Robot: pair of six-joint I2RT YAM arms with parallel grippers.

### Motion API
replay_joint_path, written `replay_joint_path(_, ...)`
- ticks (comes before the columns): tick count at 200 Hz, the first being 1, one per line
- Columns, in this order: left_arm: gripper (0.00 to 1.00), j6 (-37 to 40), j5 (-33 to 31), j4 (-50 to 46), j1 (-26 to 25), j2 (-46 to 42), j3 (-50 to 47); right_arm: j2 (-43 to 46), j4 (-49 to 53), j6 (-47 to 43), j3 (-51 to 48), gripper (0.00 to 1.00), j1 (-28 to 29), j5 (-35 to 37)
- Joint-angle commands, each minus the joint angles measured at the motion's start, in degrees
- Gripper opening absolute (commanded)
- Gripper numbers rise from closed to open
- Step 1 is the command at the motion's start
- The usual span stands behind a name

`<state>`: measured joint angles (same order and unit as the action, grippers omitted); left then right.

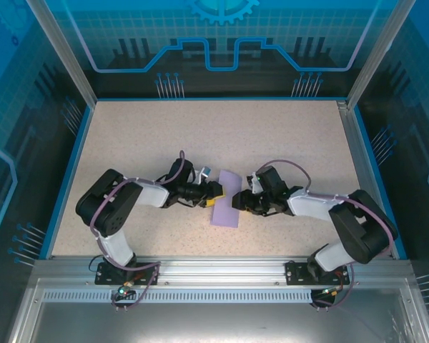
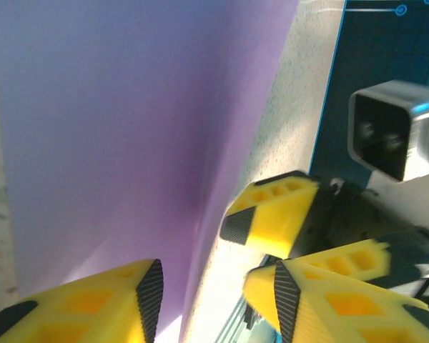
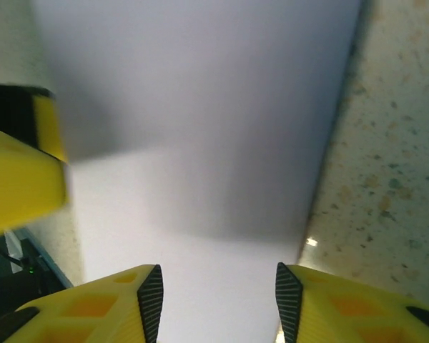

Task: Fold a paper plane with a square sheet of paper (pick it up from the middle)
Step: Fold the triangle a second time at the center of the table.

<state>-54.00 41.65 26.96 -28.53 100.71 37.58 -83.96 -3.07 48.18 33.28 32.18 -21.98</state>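
**Both arms folded inward over the lavender sheet**

Seen from above, the two arms bend at the elbow and reach toward each other mid-surface. The left pincer (image 1: 213, 193) and right pincer (image 1: 241, 201) face one another across the sheet of paper (image 1: 226, 207). The sheet lies on the speckled beige surface (image 1: 272, 136), between and just ahead of the two bases.

The paper is thin, matte and pale lavender. From overhead it reads as a narrow slanted oblong, possibly folded or raised along one side. The left wrist view shows a soft shaded line running down it.

Both pincers have blocky yellow fingers (image 2: 93, 307) with black ribbed pads, and on each the jaws stand apart. The sheet's long edge runs between the left pair, and paper spans the gap of the right pair. Whether any pad touches the sheet is hard to make out. Both wrist views crop the sheet's corners.
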Motion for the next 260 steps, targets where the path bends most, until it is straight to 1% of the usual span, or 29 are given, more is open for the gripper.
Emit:
replay_joint_path(1, 0.44, 2.68, 1.07, -4.26, -2.56, -2.08, 0.69, 3.16, 0.58, -1.14, -0.71, 0.50, -0.72, 1.10)
replay_joint_path(9, 0.43, 3.59, 0.60, -6.08, -3.72, -2.04, 1.36, 3.77, 0.98, -1.38, -0.80, 0.50, -0.72, 0.89)
replay_joint_path(24, 0.35, 3.56, -0.70, -7.42, -4.88, -2.20, 1.87, 5.81, 1.88, -2.01, -1.22, 0.51, -0.46, 0.84)
replay_joint_path(33, 0.34, 3.37, -1.88, -8.14, -5.08, -2.58, 1.88, 7.57, 2.81, -2.89, -1.70, 0.52, 0.08, 1.52)
replay_joint_path(48, 0.31, 2.92, -3.26, -8.55, -5.08, -3.44, 1.49, 12.16, 5.89, -4.24, -2.56, 0.55, 1.82, 5.59)
replay_joint_path(76, 0.30, 2.01, -3.77, -8.09, -5.15, -4.55, 1.09, 21.15, 10.86, -6.33, -4.56, 0.65, 5.87, 12.76)
replay_joint_path(95, 0.28, 1.83, -4.24, -8.84, -5.20, -4.55, 1.13, 25.24, 14.75, -8.10, -4.73, 0.73, 10.19, 18.71)
replay_joint_path(108, 0.25, 1.56, -4.46, -8.61, -5.22, -4.42, 0.84, 26.58, 16.54, -9.50, -4.30, 0.76, 13.45, 22.34)
replay_joint_path(132, 0.24, 0.92, -5.08, -8.33, -5.23, -4.29, 0.64, 25.60, 18.26, -12.21, -2.13, 0.78, 19.65, 27.37)
replay_joint_path(142, 0.23, 0.75, -5.26, -8.27, -5.22, -4.12, 0.64, 24.49, 19.26, -13.83, -0.52, 0.78, 22.72, 30.59)
replay_joint_path(164, 0.22, -0.01, -5.68, -8.20, -5.25, -3.98, 0.65, 21.46, 21.92, -17.41, 3.55, 0.77, 30.13, 41.10)
replay_joint_path(187, 0.23, -0.18, -7.06, -9.12, -5.30, -4.25, 0.45, 18.69, 21.46, -21.71, 5.04, 0.78, 36.61, 52.25)
replay_joint_path(195, 0.23, -0.09, -7.11, -8.92, -5.31, -4.12, 0.39, 17.96, 21.26, -22.41, 5.25, 0.80, 37.32, 54.02)
replay_joint_path(227, 0.23, -0.92, -7.19, -7.21, -5.33, -3.94, -0.32, 17.12, 20.97, -24.78, 6.46, 0.84, 37.40, 53.23)
replay_joint_path(235, 0.23, -0.81, -7.32, -7.70, -5.28, -4.02, -0.23, 17.05, 22.37, -22.87, 6.98, 0.91, 37.35, 54.70)
replay_joint_path(239, 0.23, -0.67, -7.43, -8.09, -5.35, -4.08, -0.20, 16.98, 23.40, -21.12, 7.37, 0.97, 37.21, 55.66)
replay_joint_path(241, 0.23, -0.63, -7.45, -8.25, -5.31, -4.19, -0.18, 16.92, 24.19, -20.00, 7.63, 0.99, 37.08, 56.28)
replay_joint_path(248, 0.23, -0.43, -7.46, -8.59, -5.34, -4.25, -0.05, 16.58, 26.80, -16.92, 8.61, 0.99, 36.47, 57.26)
replay_joint_path(260, 0.22, -0.11, -7.41, -8.98, -5.28, -4.21, 0.10, 16.08, 28.72, -16.43, 9.50, 0.98, 35.74, 56.00)
